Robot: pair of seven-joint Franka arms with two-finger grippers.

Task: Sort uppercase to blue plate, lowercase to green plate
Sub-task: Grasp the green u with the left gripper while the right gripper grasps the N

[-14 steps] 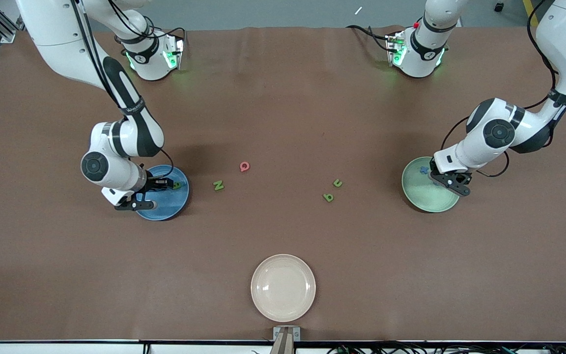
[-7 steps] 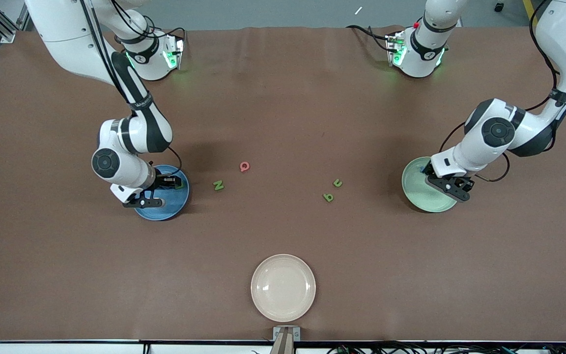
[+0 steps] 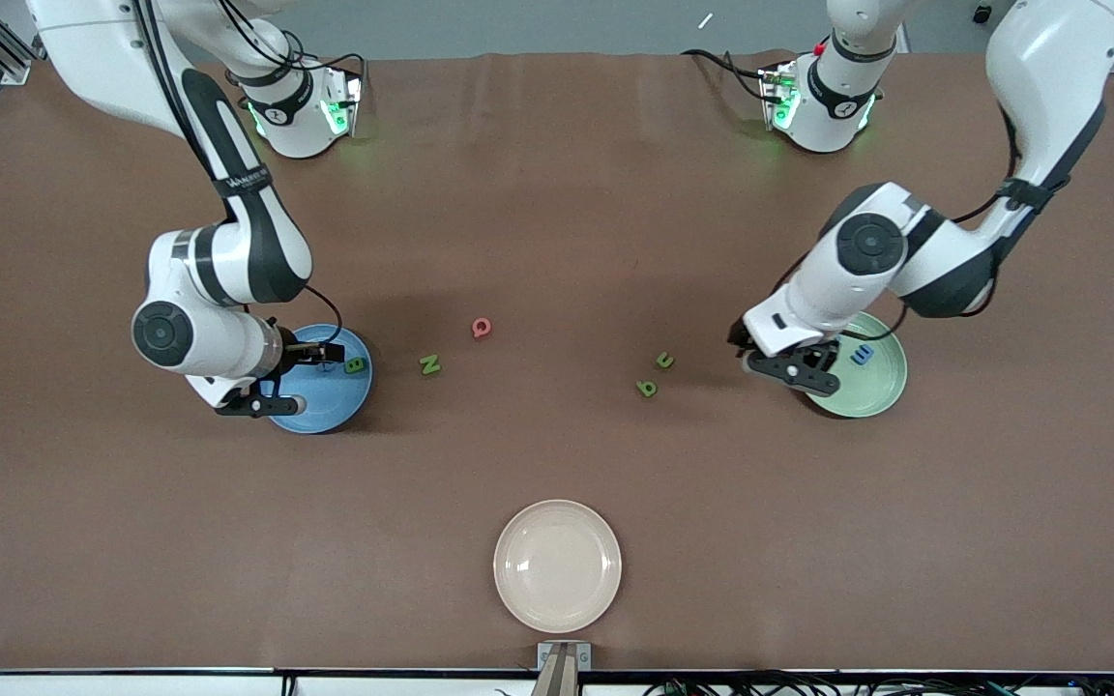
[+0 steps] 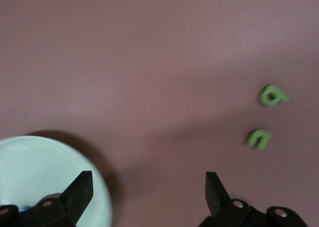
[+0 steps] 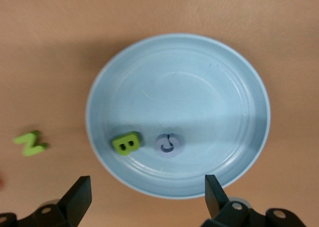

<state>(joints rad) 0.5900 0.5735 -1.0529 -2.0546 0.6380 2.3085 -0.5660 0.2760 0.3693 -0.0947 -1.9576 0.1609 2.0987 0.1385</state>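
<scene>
Readable shapes, foam letters only:
- green B (image 5: 126, 143) in blue plate (image 5: 239, 87), beside blue G (image 5: 169, 144), same plate
- green N (image 3: 430, 364) on table (image 3: 557, 193), just beside that plate
- red Q (image 3: 482, 328) on table, near N
- two green lowercase letters (image 3: 655, 374) mid-table, too small to read for sure
- blue letter (image 3: 862, 355) in green plate (image 3: 881, 391), unreadable
- arm lettering illegible

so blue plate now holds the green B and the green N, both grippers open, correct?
Not quite. The blue plate holds the green B and a blue C/G letter, as the right wrist view shows. The green N lies on the table beside the plate, toward the left arm's end. The left gripper and right gripper are both open.
</scene>
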